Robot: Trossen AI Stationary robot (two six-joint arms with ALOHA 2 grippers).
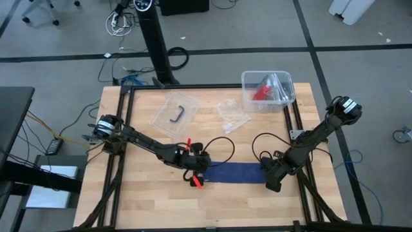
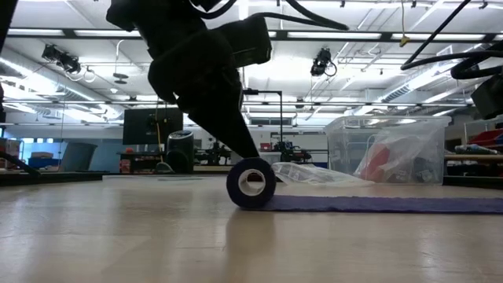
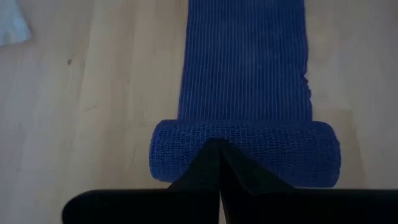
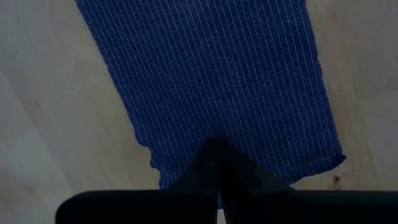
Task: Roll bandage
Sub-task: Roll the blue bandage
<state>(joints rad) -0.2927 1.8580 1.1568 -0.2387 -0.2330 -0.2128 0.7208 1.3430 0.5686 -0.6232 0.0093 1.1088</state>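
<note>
The dark navy bandage lies along the table's near middle. Its left end is wound into a small roll [image 3: 245, 152] [image 2: 251, 183], and the rest is a flat strip [image 1: 237, 173] [image 2: 377, 203] running toward the table's right. My left gripper [image 3: 217, 144] [image 1: 198, 173] is shut, with its tips against the roll. My right gripper [image 4: 216, 144] [image 1: 271, 178] is shut on top of the strip's right end [image 4: 217, 87]. My left gripper touches the roll's upper side [image 3: 217, 134] with its shut fingertips, about midway along the roll. The fingers slant down from the table's left. The roll lies on the table, across the strip's length. My right gripper presses its shut fingertips down on the strip's free end [image 4: 249, 149], close to the end edge. The fingers point down from above. One flat layer lies under them on the wood.
A clear bin [image 1: 267, 89] with a red item stands at the back right. A clear lid with a black handle [image 1: 176, 115] and a clear plastic bag [image 1: 230, 115] lie at the back middle. Black cables [image 1: 222, 145] loop above the strip.
</note>
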